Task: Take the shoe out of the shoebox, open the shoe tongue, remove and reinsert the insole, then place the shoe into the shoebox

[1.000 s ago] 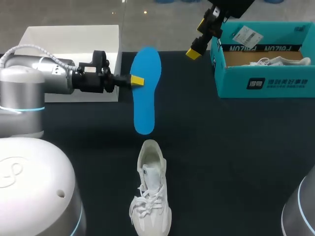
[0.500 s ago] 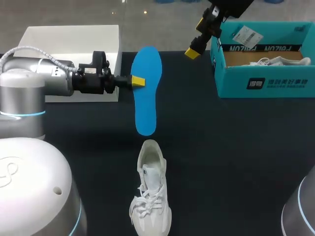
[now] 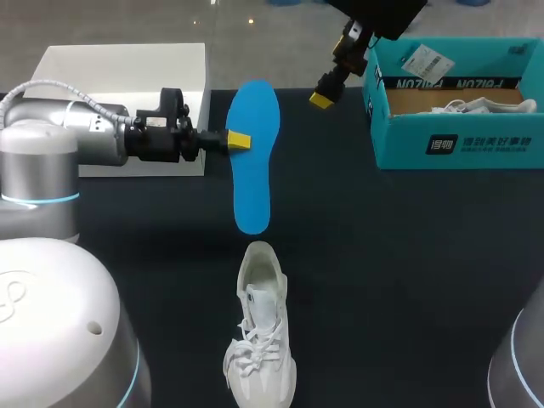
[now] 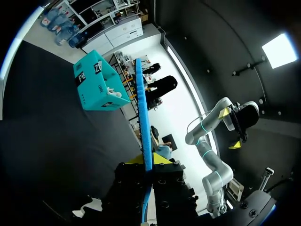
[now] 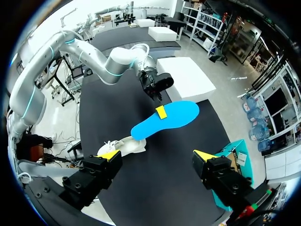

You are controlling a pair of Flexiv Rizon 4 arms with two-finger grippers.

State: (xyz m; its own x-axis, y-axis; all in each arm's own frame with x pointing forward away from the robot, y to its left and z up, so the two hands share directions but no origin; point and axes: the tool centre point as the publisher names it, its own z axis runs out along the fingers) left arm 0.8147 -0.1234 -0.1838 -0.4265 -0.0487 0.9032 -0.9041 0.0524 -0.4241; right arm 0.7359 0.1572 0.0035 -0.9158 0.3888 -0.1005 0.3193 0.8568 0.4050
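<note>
Now left claw (image 3: 238, 139) grips blue insole (image 3: 252, 183); right claw (image 5: 156, 154) gapes.

Shoe (image 3: 259, 340) toe & shoebox (image 3: 459, 136) end cut off by head-view edges.

The flat blue insole (image 3: 252, 161) looks smooth and matt; the white laced shoe (image 3: 259, 340) is woven cloth. The teal cardboard shoebox (image 3: 459, 143) looks matt.

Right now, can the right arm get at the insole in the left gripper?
Probably yes: the right gripper is open, and nothing lies between it and the insole, which the left gripper holds.
</note>
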